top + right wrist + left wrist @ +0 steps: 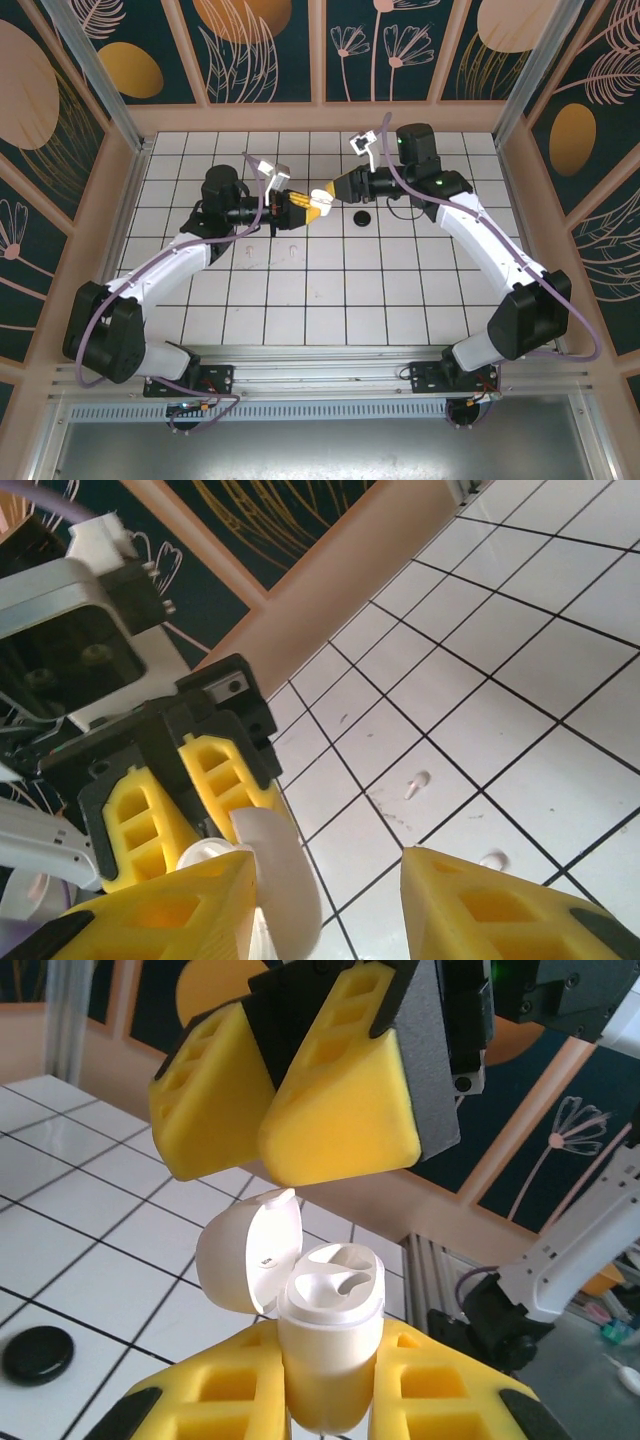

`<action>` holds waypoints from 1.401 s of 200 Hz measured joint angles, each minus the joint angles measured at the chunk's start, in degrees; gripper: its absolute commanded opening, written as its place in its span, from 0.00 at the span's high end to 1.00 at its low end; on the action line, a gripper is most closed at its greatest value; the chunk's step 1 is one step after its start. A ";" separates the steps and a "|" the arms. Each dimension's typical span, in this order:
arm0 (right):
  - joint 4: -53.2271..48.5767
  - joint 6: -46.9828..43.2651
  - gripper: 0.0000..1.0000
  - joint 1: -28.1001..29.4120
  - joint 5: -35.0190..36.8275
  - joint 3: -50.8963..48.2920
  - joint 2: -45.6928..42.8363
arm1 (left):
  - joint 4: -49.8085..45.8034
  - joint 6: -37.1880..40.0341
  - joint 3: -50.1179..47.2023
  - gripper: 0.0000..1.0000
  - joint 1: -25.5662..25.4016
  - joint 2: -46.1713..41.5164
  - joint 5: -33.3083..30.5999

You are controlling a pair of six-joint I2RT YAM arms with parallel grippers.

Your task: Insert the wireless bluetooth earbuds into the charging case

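While the left claw (330, 1385) grips the open charging case (330, 1315) mid-frame, sockets seemingly empty, the right claw (325, 880) hangs parted beside it, holding nothing visible. Two white earbuds (415, 783) lie on the table (560, 600), lower centre; picking one up looks next

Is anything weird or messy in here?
Yes. Two white earbuds lie loose on the tiles, while the left claw holds the white charging case up in the air, its lid open and both sockets empty.
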 measured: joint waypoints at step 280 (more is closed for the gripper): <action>2.99 33.92 0.77 25.75 31.65 23.56 43.98 | -27.98 13.14 -16.65 1.00 0.07 -41.42 -57.33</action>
